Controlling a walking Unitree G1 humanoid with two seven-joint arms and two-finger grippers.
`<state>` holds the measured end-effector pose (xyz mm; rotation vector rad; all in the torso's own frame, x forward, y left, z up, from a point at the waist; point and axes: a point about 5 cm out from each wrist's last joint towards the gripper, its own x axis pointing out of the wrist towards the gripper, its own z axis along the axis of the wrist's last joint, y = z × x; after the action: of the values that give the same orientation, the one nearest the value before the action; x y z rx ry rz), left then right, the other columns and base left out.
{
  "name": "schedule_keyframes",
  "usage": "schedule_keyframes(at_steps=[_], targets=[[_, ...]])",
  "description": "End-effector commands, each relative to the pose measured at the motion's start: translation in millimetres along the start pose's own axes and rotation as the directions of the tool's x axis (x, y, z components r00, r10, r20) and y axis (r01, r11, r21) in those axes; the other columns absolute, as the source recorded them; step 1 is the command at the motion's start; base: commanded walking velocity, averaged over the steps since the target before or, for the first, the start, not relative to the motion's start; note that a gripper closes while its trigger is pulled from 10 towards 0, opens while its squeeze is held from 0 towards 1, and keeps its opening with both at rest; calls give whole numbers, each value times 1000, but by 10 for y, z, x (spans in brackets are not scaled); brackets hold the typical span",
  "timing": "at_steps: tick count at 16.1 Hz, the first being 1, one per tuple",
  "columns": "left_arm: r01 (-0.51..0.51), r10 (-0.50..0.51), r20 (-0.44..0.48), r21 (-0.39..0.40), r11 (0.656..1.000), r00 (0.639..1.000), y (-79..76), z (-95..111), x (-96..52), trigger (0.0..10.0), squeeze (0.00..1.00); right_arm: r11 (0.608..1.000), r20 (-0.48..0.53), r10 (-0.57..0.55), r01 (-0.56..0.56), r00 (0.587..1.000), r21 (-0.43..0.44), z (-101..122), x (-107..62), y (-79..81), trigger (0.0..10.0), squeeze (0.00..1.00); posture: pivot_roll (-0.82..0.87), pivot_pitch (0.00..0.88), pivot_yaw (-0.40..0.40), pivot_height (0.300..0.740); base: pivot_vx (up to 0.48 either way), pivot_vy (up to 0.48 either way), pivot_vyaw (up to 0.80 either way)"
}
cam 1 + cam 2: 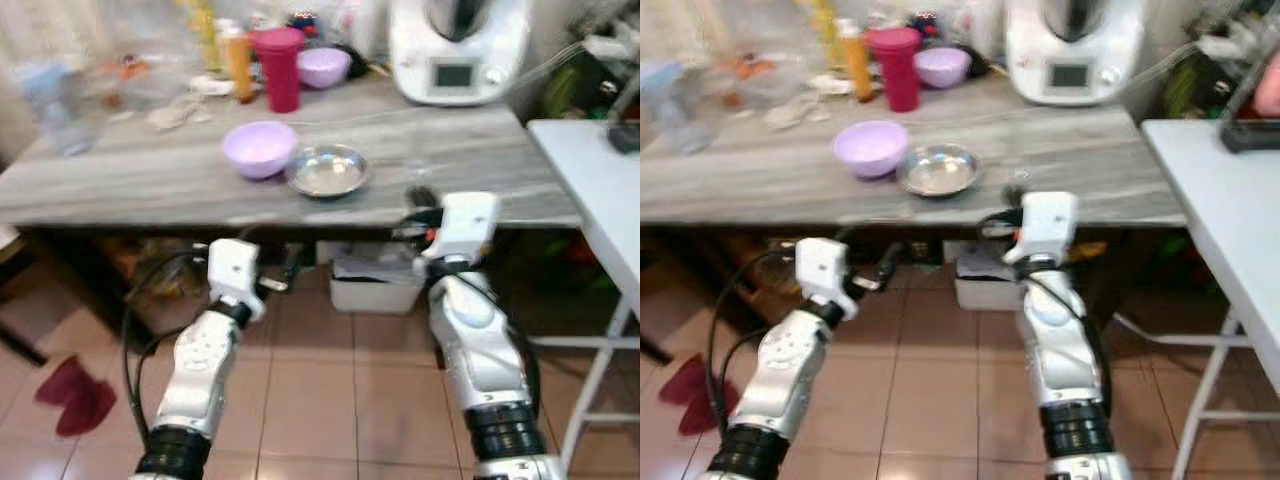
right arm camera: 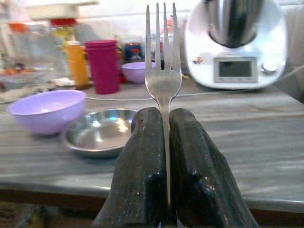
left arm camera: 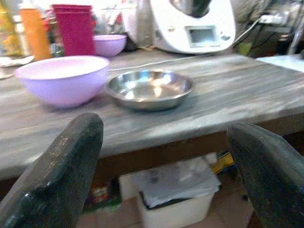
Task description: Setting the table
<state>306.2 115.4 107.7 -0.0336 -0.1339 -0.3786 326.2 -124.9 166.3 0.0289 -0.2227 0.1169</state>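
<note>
Pinching a fork (image 2: 163, 76) tight between its two black fingers, the right gripper (image 2: 166, 142) was at the front edge of the grey table (image 1: 150, 180), with the prongs pointing up. The left gripper (image 3: 161, 156) was low in front of that edge, its fingers spread wide with nothing in them. A steel dish (image 1: 327, 169) sat near the front edge, touching a purple bowl (image 1: 259, 148).

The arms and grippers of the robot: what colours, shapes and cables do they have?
Both arms are glossy silver shells with black ribbed rings near the bottom of the eye views. Each wrist ends in a white boxy block. Black cables loop beside the left arm, and a small orange-red mark sits by the right block. The left gripper and right gripper have thick, glossy black, rounded fingers.
</note>
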Motion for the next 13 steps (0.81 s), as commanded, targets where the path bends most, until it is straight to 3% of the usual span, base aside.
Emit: schedule_keyframes(at_steps=[1, 11, 13], targets=[[27, -26, 8, -10, 1000, 1000, -98, 3, 37, 10000, 0, 1000, 2, -25, 25, 1000, -19, 21, -9, -109, 10000, 0, -165, 42, 47, 740, 334, 0, 0], [34, -34, 3, -22, 999, 999, -138, -27, 19, 10000, 0, 998, -9, -11, 11, 1000, -54, 10, -33, -111, 10000, 0, -173, 55, 43, 740, 408, 0, 0], [34, -33, 1, -24, 999, 999, -146, -35, 21, 10000, 0, 998, -9, -15, 15, 1000, -54, 16, -34, -124, 10000, 0, -176, 57, 43, 740, 480, 0, 428]])
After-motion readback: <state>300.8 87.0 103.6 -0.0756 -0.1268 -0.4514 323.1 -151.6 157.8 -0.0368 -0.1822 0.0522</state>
